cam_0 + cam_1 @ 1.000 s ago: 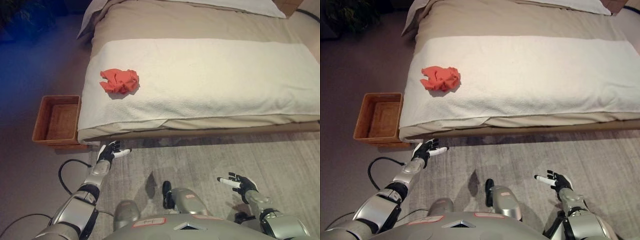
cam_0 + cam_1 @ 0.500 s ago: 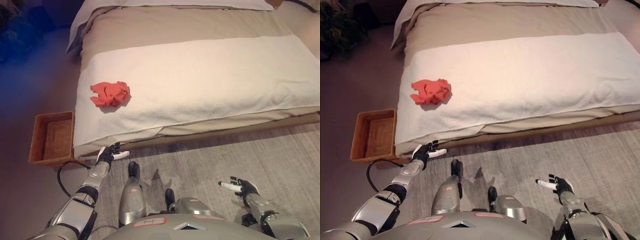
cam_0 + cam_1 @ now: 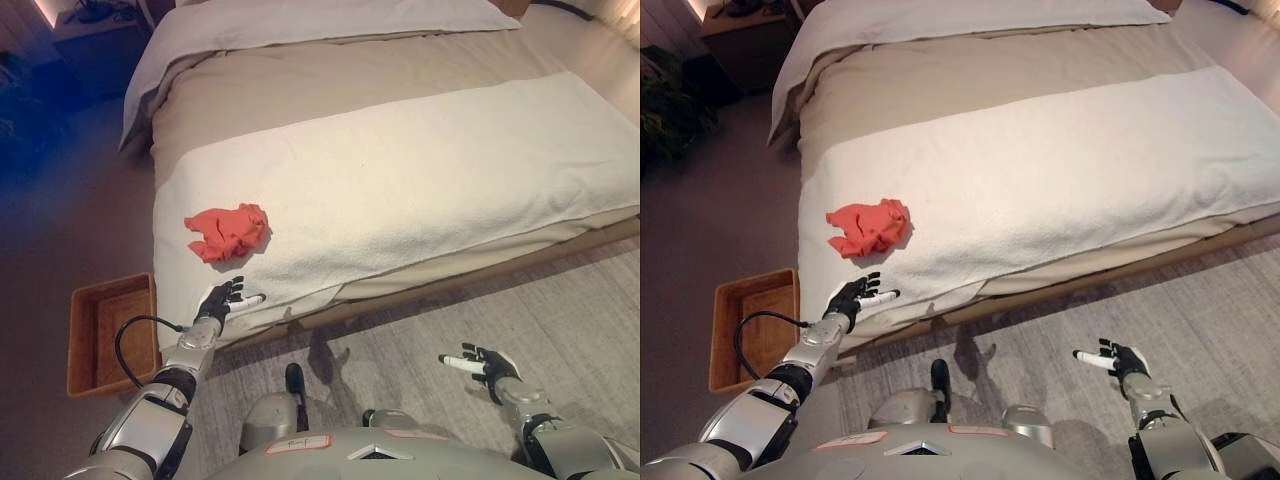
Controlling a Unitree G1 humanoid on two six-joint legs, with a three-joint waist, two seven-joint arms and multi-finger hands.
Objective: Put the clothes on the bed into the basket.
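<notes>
We see a bed (image 3: 420,60) running across the far half of the scene, with a wide white blanket (image 3: 420,190) laid across its near end and a beige cover (image 3: 330,80) beyond it. On the left part of that white blanket lies the one piece of clothing, a crumpled orange-red garment (image 3: 228,230), resting near the bed's left edge and a little back from its near edge.

On the floor just left of the bed's near left corner stands the woven brown basket (image 3: 85,345), open at the top; we can make out nothing inside it. It sits nearer to us than the garment and to its left, below the bed's edge.

Our left robot hand (image 3: 222,302) is raised at the near left corner of the bed, in front of the hanging edge of the white blanket, nearer than the garment and apart from it. Its fingers are spread and relaxed and it holds nothing.

Our right robot hand (image 3: 485,363) hangs over the grey rug (image 3: 560,310) at the near right, well apart from the bed. Its fingers are likewise loosely extended and it holds nothing.

A dark nightstand (image 3: 740,40) stands at the far left beside the bed.
</notes>
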